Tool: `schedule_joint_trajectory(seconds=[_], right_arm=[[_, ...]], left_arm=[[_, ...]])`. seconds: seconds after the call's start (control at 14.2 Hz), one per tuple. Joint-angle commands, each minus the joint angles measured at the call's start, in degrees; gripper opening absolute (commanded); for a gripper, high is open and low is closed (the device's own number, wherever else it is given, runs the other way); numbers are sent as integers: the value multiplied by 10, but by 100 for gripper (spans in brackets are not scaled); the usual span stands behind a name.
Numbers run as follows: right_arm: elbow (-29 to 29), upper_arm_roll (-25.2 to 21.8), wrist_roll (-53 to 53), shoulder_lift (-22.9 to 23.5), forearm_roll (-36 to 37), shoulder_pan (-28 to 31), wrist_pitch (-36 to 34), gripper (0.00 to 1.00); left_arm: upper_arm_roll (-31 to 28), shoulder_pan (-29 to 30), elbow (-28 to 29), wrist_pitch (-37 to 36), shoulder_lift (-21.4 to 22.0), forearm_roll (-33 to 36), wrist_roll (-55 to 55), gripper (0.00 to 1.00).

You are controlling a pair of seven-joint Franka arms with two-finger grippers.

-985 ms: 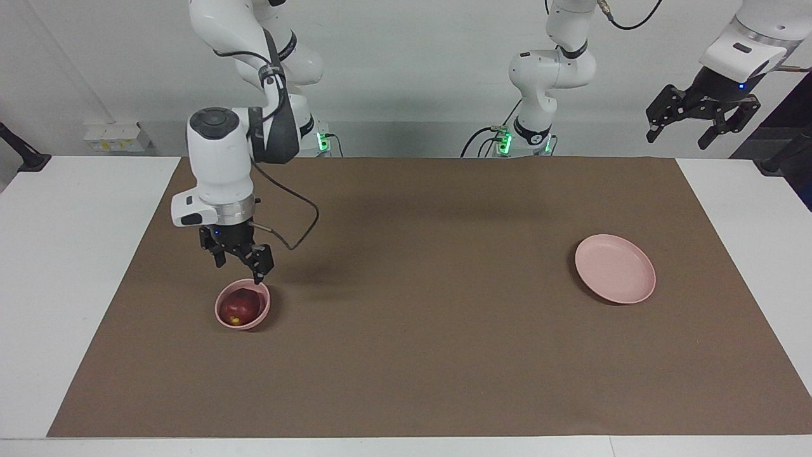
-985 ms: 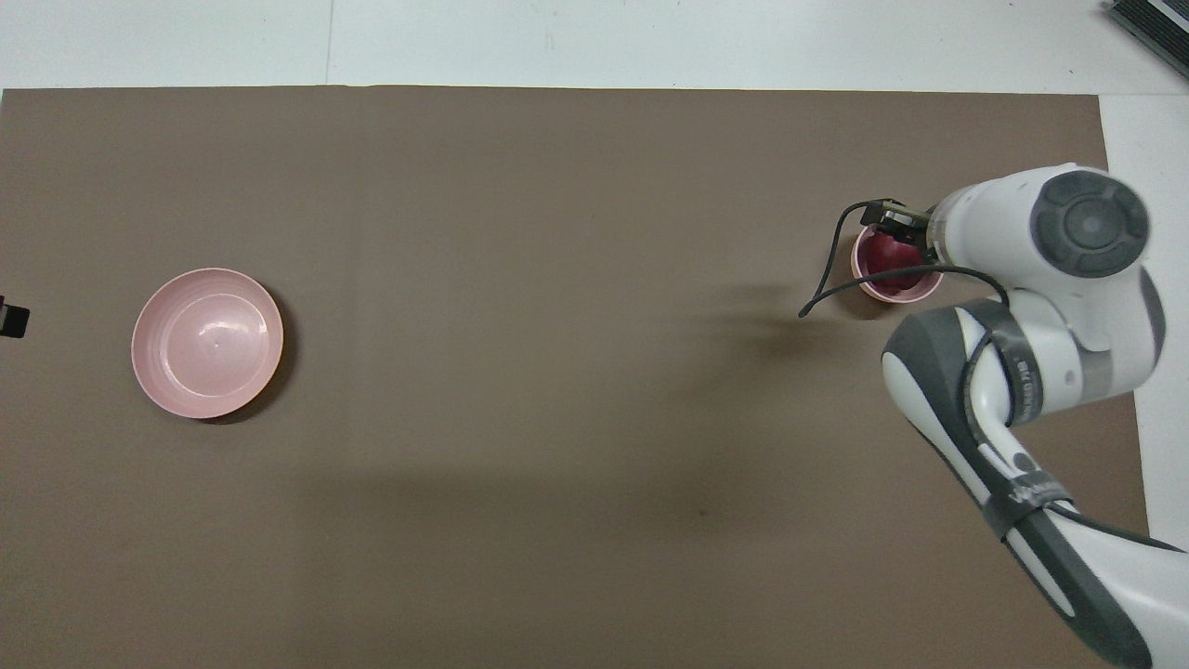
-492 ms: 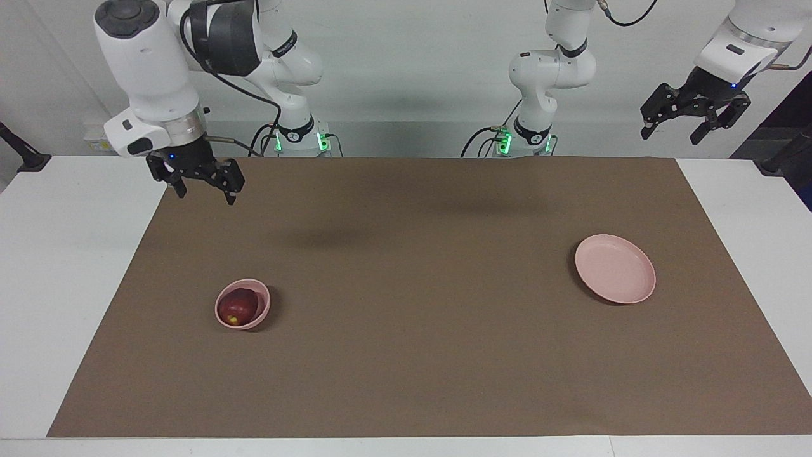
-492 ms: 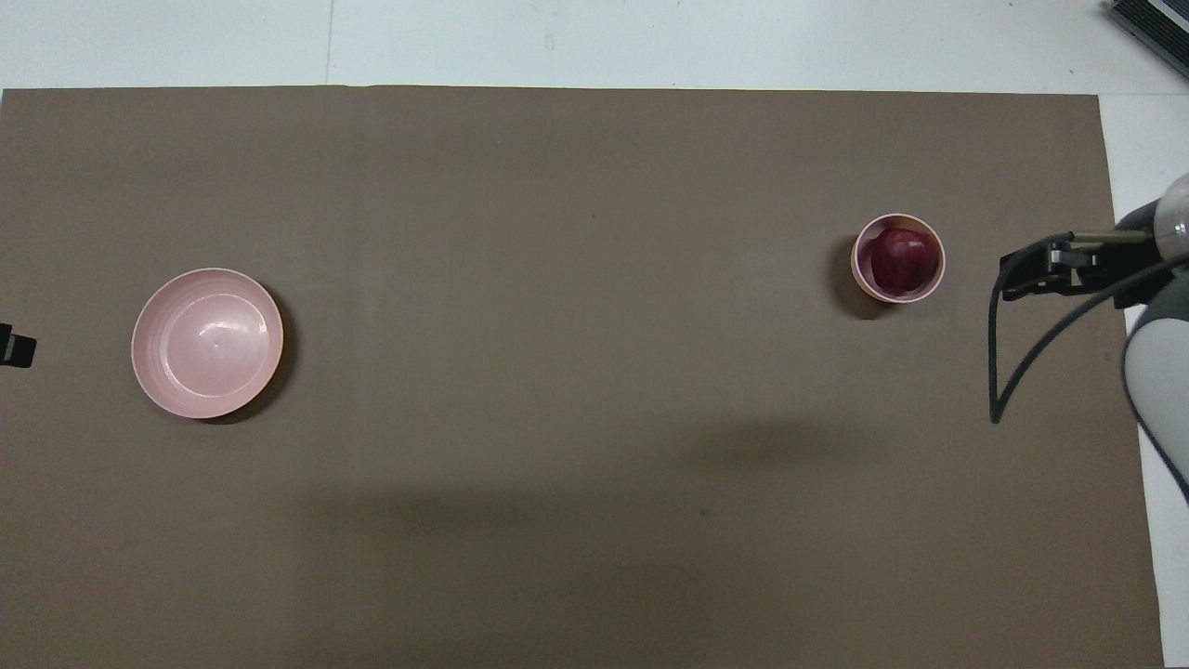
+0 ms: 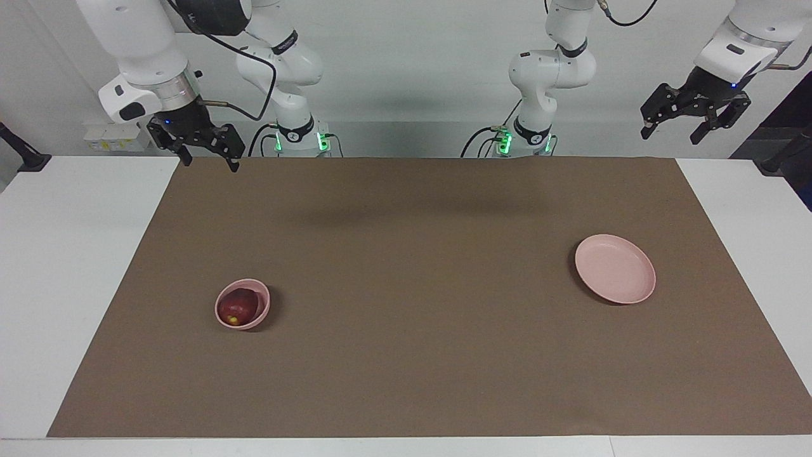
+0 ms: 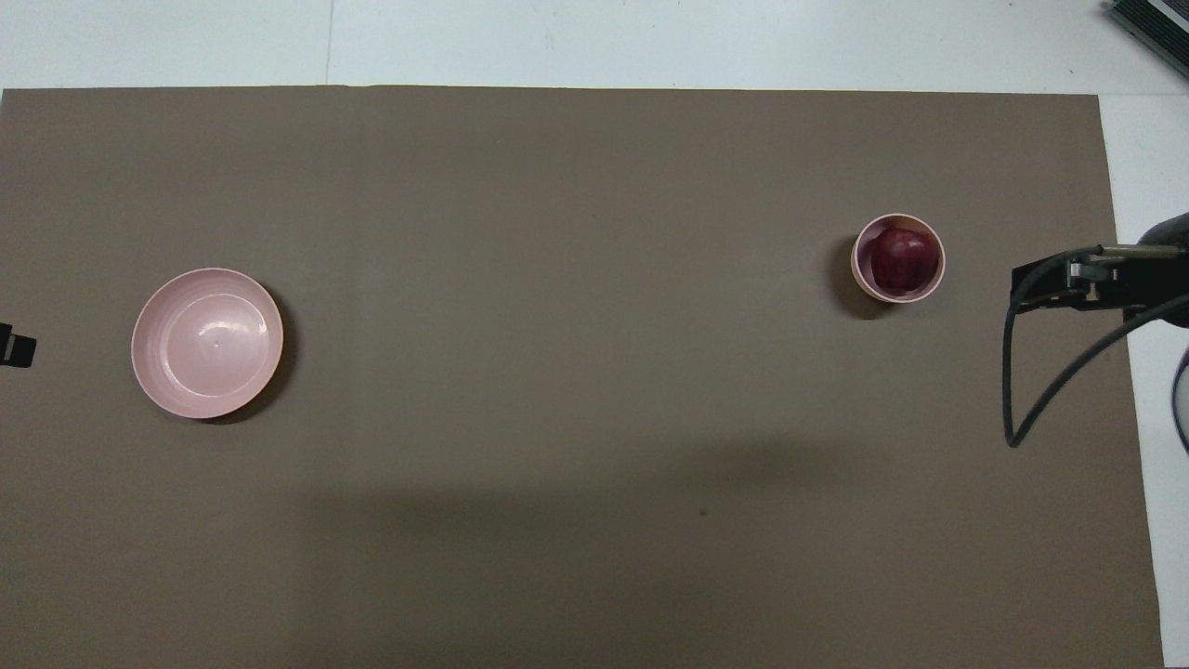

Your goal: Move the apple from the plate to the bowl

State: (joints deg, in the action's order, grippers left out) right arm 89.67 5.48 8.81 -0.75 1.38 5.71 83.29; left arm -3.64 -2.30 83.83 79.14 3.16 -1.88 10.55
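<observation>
Apple (image 5: 238,306) sits inside the bowl (image 5: 262,310), on the brown mat (image 5: 419,355) toward the right arm's end of the tabletop (image 5: 57,266). Apple is round, no clear long axis; its small yellowish patch faces away from the robots, low on the side, seen in the facing view. Overhead, apple (image 6: 902,259) fills most of the bowl (image 6: 864,279), only dark red skin showing; stem direction cannot be told.

Plate (image 5: 615,268) lies flat on the mat toward the left arm's end, well apart from the bowl, nothing on it; overhead, plate (image 6: 207,342) shows bare.

Right tool (image 5: 203,154) hangs raised over the mat's side edge at the right arm's end, fingers spread apart, holding nothing, well clear of the bowl. Overhead, right tool (image 6: 1064,283) appears at the mat's edge, cable (image 6: 1040,381) looping below it.

Left tool (image 5: 693,120) is raised high off the left arm's end of the tabletop, fingers apart, empty; this arm waits. Only its tip (image 6: 14,342) shows overhead.
</observation>
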Motion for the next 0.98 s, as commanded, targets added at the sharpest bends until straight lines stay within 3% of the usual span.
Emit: schedule_joint_trajectory(seconds=[0.0,0.91], right_arm=[[-45,3,-15,20,-12,10,-33,100],[-44,3,-12,22,-7,8,-26,100]], left_arm=[[-3,-4,16,4,15,-2,-9,100],[-2,-8,16,2,15,-4,-10,100]])
